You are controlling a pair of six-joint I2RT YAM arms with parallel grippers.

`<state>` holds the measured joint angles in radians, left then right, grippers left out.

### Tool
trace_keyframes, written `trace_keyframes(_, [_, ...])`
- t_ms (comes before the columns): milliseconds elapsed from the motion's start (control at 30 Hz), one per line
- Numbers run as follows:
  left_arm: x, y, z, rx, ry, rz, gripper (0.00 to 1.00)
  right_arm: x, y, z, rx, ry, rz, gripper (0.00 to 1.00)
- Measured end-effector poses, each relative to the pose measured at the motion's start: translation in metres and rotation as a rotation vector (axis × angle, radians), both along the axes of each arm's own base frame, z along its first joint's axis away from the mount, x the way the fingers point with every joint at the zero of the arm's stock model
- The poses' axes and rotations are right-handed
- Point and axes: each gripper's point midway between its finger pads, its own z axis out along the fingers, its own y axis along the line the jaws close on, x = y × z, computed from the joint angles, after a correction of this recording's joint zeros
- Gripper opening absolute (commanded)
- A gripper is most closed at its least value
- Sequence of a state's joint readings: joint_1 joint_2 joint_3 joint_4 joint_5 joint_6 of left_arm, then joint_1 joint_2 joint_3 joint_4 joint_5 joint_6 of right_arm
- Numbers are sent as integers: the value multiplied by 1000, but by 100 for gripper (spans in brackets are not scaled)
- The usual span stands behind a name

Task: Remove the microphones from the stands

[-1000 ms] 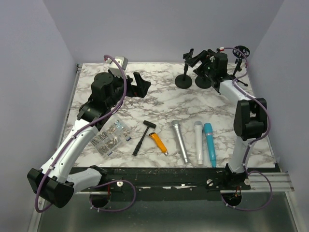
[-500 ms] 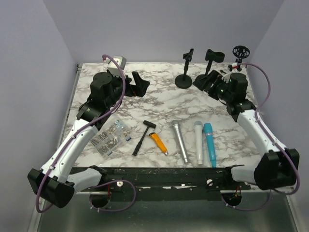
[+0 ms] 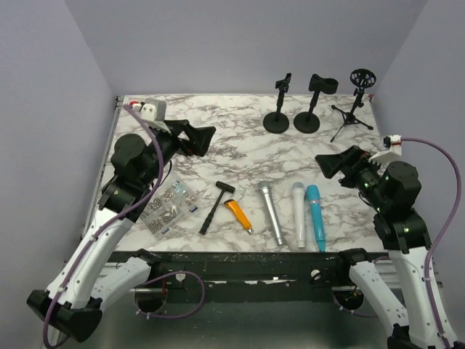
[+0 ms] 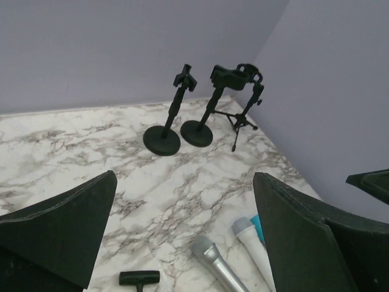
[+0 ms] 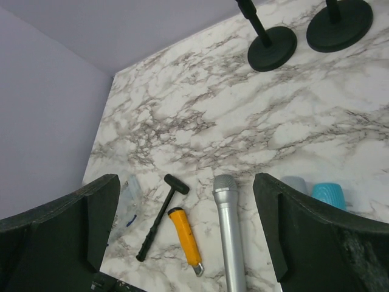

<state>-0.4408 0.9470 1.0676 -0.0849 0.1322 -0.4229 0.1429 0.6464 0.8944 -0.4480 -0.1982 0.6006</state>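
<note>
Marble table (image 3: 240, 149) carries all items; left gripper (image 3: 202, 142) is raised over the far-left area, jaws released, nothing between them; right gripper (image 3: 327, 167) is raised near the right edge, jaws likewise released and unloaded. Three stands, two round-base (image 3: 277, 121) (image 3: 307, 121) and one tripod (image 3: 354, 110), stand upright at the far right. Silver microphone (image 3: 270, 211), white microphone (image 3: 299, 215) and blue microphone (image 3: 315, 217) lie flat side by side near the front edge, well apart from the stands; bag of screws (image 3: 166, 208), hammer (image 3: 213, 208) and orange utility knife (image 3: 238, 214) lie to their left.
</note>
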Motion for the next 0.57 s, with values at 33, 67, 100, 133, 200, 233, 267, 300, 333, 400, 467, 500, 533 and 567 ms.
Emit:
trace_keyframes(33, [-8, 3, 8, -25, -28, 0, 99, -7, -3, 1, -4, -7, -9, 100])
trace_keyframes(67, [-16, 7, 14, -47, -53, -1, 99, -13, -6, 2, -10, -13, -20, 100])
trace_keyframes(100, [-26, 11, 20, -72, -82, -2, 99, -19, -9, 2, -15, -17, -29, 100])
trace_keyframes(133, [-35, 15, 23, -92, -108, -3, 99, -25, -11, 3, -19, -28, -38, 100])
trace_keyframes(200, [-55, 25, 27, -125, -152, -1, 99, -41, -19, 5, -26, -57, -70, 100])
trace_keyframes(233, [-67, 31, 29, -143, -179, 2, 99, -45, -21, 6, -27, -66, -77, 100])
trace_keyframes(267, [-76, 37, 29, -155, -198, 7, 99, -51, -24, 8, -25, -82, -87, 100])
trace_keyframes(300, [-83, 41, 30, -165, -215, 12, 99, -56, -26, 10, -24, -96, -98, 100])
trace_keyframes(333, [-94, 48, 32, -181, -244, 21, 99, -60, -28, 12, -23, -108, -105, 100])
trace_keyframes(400, [-113, 60, 36, -206, -295, 33, 99, -66, -32, 15, -20, -129, -120, 100])
trace_keyframes(467, [-131, 70, 37, -221, -347, 41, 99, -70, -34, 16, -13, -140, -135, 100])
trace_keyframes(500, [-139, 74, 37, -228, -369, 42, 99, -70, -36, 17, -6, -141, -147, 100])
trace_keyframes(533, [-145, 77, 37, -231, -385, 43, 99, -71, -37, 17, -2, -142, -152, 100])
trace_keyframes(567, [-149, 79, 36, -231, -390, 45, 99, -71, -36, 16, 0, -140, -151, 100])
